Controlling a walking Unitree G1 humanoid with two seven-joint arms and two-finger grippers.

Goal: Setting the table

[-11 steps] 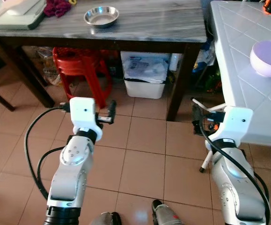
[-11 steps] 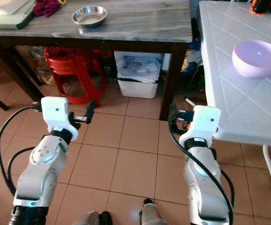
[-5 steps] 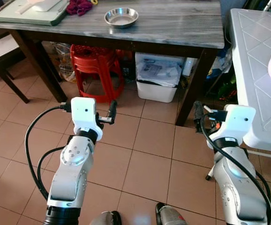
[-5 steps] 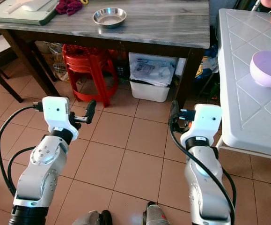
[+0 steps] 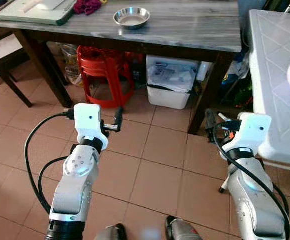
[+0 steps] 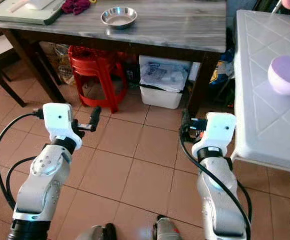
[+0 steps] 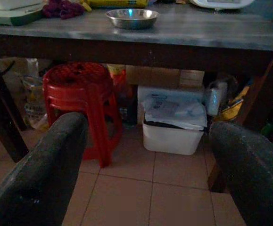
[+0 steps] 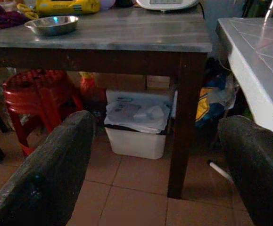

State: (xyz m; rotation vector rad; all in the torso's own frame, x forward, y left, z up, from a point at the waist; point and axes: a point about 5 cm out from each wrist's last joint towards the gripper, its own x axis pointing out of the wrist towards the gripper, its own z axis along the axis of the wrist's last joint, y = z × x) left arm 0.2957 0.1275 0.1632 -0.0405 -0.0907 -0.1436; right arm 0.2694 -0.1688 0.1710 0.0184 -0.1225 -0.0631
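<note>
A: Swinging left since a second ago, the view now has the steel bowl (image 5: 131,17) at 12 on the grey table (image 5: 195,30), the lilac bowl (image 6: 287,75) at 3

B: So it's lining up; left gripper (image 7: 141,160) and right gripper (image 8: 169,160) both spread, empty

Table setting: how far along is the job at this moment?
Done: a purple bowl sits on the white table. In hand: nothing; the left gripper and right gripper are both open and empty above the tiled floor. Left: the steel bowl sits untouched on the grey table.
</note>
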